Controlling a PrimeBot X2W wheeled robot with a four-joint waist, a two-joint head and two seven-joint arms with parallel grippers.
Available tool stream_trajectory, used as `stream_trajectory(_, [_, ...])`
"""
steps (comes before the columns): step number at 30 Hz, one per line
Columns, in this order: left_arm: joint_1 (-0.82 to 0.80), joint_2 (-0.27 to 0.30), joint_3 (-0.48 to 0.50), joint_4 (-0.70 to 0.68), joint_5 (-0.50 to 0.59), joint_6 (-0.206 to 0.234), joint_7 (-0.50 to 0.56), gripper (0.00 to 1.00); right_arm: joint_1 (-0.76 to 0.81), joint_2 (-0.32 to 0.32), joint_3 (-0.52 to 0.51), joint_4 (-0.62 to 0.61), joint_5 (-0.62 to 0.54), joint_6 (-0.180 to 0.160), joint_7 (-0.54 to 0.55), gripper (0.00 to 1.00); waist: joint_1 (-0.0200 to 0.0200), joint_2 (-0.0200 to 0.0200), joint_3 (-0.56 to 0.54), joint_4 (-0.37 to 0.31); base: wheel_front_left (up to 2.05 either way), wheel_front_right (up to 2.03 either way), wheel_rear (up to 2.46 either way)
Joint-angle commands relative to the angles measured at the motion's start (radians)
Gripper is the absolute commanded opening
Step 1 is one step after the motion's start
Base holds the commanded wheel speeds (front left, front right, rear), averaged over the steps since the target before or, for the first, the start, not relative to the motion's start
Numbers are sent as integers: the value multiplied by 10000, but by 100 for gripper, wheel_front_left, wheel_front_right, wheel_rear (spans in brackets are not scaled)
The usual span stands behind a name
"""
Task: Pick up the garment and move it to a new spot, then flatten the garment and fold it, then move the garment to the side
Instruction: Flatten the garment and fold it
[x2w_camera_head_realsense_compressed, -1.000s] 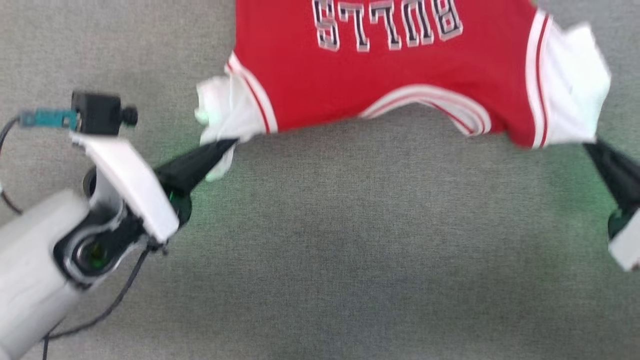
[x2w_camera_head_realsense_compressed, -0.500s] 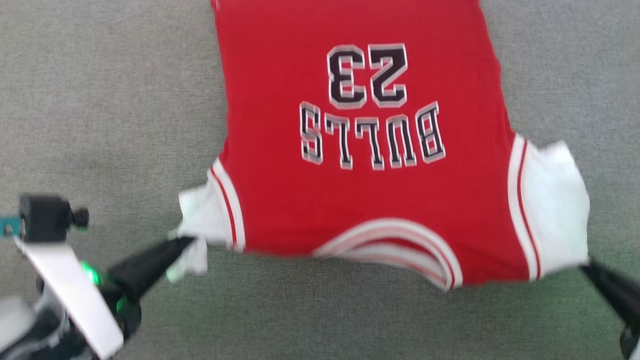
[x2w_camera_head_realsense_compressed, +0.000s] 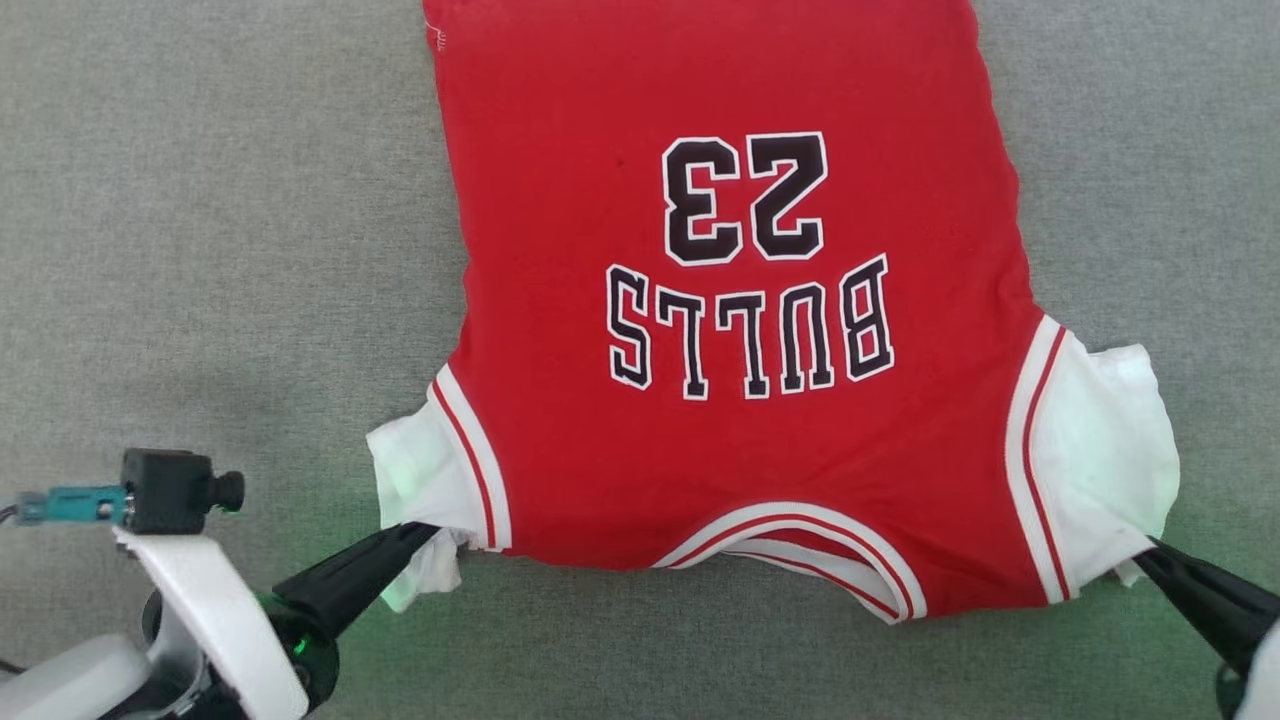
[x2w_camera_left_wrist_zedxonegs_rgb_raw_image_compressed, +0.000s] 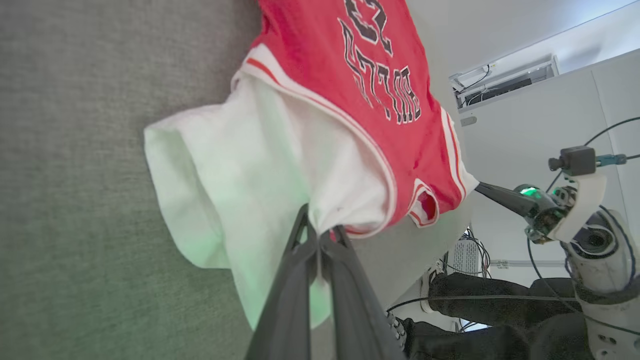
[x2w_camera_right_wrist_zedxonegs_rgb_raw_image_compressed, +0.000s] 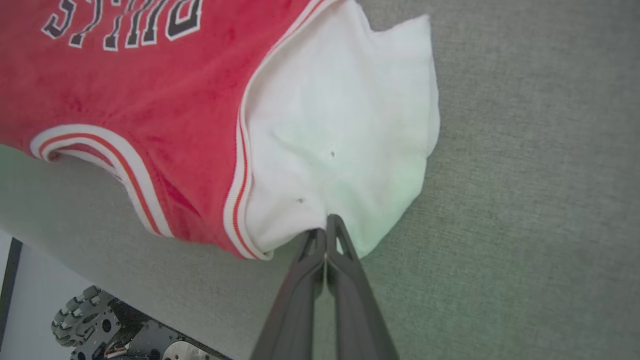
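With left hand (x2w_camera_head_realsense_compressed: 425, 530) at 7 o'clock and right hand (x2w_camera_head_realsense_compressed: 1148, 552) at 5 both clenched on garment (x2w_camera_head_realsense_compressed: 560, 250), holds it spread across bench (x2w_camera_head_realsense_compressed: 200, 250), long axis running off toward 12, neither hand nearer

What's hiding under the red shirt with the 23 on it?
The jersey rests spread on the grey cloth surface, which shows all round it. Anything else beneath is covered, so I cannot tell.

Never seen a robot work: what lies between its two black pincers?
The garment, in the head view: its collar edge stretches from the left gripper, shut on one white sleeve, to the right gripper, shut on the other.
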Motion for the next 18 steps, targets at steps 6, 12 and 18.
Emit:
stream_trajectory(6, [-147, -841, -95, 1504, 274, 20, 520, 0, -937, -454, 1271, 1473, -512, -1, -12, 0, 0, 0, 128, 56, 0, 0, 0])
stream_trajectory(12, [-197, -1505, -233, 2471, 665, 25, 655, 0, -1359, -521, 2395, 2551, -879, -2, -266, 0, 0, 0, 267, 116, 0, 0, 0])
stream_trajectory(18, [-135, -1721, -244, 2802, 786, 33, 672, 0, -1797, -629, 2768, 2921, -1221, -27, -668, 73, 0, 0, 261, 56, 0, 0, 0])
